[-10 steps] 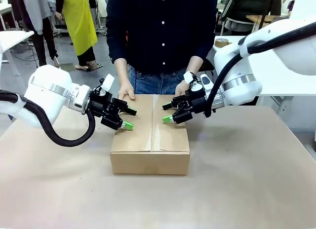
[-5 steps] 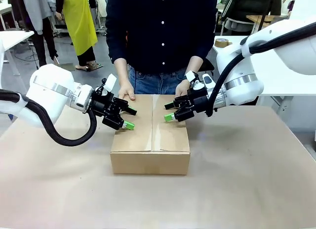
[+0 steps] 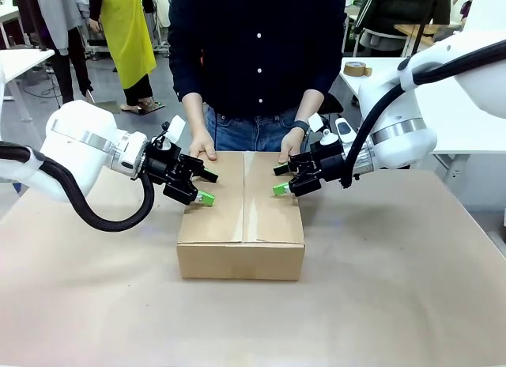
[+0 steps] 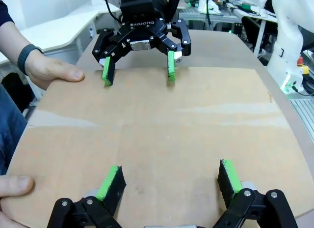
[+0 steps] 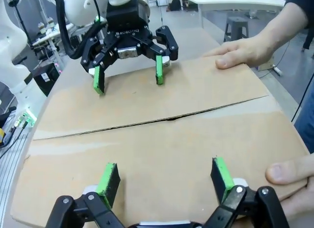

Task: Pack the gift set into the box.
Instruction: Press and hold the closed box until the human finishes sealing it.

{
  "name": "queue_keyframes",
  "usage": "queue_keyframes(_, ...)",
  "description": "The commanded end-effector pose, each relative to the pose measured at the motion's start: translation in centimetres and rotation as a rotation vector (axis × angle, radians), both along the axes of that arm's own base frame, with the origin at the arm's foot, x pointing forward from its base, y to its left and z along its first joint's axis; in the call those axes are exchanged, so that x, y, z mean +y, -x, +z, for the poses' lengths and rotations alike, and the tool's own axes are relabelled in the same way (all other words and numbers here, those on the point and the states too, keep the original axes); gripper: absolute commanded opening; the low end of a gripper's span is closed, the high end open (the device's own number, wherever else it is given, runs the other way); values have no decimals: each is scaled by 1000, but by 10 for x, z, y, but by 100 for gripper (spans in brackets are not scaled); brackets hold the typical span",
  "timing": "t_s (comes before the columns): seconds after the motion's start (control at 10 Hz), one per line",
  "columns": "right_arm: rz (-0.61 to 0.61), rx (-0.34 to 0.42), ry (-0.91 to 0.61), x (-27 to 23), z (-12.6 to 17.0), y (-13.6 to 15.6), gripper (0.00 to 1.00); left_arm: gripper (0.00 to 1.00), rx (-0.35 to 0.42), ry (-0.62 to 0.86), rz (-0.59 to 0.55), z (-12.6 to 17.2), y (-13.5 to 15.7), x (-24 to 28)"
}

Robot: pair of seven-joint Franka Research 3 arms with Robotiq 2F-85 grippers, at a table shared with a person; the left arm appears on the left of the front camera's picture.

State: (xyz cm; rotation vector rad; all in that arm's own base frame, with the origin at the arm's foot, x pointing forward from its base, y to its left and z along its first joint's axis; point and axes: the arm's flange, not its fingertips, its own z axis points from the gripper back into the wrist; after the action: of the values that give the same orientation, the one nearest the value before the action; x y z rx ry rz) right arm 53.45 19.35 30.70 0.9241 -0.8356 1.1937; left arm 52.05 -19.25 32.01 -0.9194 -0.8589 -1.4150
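Left hand (image 3: 209, 188): robot's, fingers spread wide with nothing between them, poised over the left top flap of the box (image 3: 241, 225); contact with the cardboard cannot be told.
Right hand (image 3: 278, 179): robot's, likewise spread wide and empty, over the right flap, facing the other across the seam (image 3: 244, 201).
Worktop (image 3: 379, 304): brown, carrying the box near its middle.
Box: plain brown cardboard, top flaps lying shut, seam running front to back.
Person's hand at the left flap (image 3: 203, 149) and person's hand at the right flap (image 3: 291, 148): both resting on the far edge of the lid, just behind the robot's fingers.
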Motion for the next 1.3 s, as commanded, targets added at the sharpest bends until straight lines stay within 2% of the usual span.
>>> queue_keyframes(0.0, 10, 8, -16, 0, 0, -1, 100, 100, -11, -3, -4, -3, 0, 0)
queue_keyframes(1.2, 10, 8, -16, 0, 0, -1, 100, 100, -11, -3, -4, -3, 0, 0)
